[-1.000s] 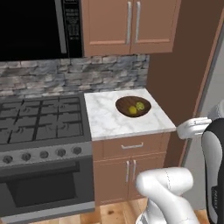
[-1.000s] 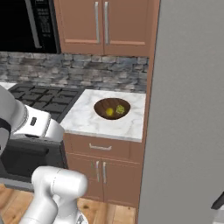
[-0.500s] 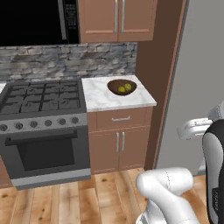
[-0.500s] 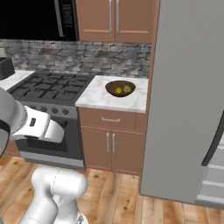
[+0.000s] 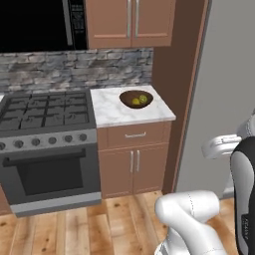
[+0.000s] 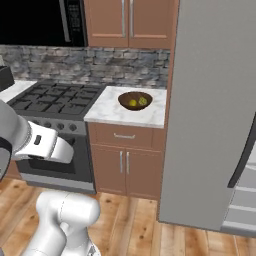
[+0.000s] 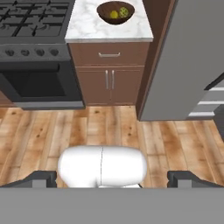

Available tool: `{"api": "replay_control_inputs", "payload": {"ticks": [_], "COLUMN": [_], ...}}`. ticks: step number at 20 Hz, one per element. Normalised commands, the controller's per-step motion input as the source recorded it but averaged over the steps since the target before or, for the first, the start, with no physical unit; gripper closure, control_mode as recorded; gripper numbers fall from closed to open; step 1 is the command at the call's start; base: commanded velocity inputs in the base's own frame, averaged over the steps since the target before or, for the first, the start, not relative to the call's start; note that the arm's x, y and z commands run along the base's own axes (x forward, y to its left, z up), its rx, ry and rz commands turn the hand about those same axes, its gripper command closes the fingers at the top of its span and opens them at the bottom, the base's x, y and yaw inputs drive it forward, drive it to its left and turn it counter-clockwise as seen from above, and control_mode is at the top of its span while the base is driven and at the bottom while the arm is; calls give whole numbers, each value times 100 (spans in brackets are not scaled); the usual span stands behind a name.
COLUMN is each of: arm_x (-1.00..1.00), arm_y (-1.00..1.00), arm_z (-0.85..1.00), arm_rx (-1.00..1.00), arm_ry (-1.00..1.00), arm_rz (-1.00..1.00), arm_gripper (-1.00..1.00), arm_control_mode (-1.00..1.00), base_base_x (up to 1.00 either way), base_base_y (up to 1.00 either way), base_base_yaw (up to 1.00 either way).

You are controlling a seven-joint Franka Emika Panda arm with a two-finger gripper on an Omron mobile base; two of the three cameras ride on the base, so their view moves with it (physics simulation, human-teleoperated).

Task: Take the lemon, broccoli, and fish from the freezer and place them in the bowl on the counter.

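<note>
The bowl [image 7: 115, 12] sits well away from the gripper [image 7: 112, 178], up at the far top of the hand view while the fingers [image 7: 41, 178] point down over the wood floor [image 7: 131, 131] with jaws spread wide, holding nothing. It's a dark brown wooden bowl [image 5: 136, 98] near the back right corner of the marble counter [image 5: 114, 114] — just beside the brown panel next to the grey freezer [image 6: 215, 110]. Inside it: the yellow lemon [image 6: 132, 103] and the green broccoli [image 6: 142, 101] side by side, touching or nearly so
</note>
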Motion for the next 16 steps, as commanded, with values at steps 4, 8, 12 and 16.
{"api": "replay_control_inputs", "payload": {"ticks": [4,8,12,16], "arm_x": [0,0,0,0], "arm_y": [0,0,0,0], "arm_z": [0,0,0,0], "arm_rx": [0,0,0,0], "arm_ry": [0,0,0,0], "arm_rz": [0,0,0,0], "arm_gripper": [-100,-100,-100,-100], "arm_control_mode": [100,100,100,100], "base_base_x": [23,42,29,17], "base_base_y": [-74,-31,15,-22], "base_base_yaw": [0,1,1,0]}}
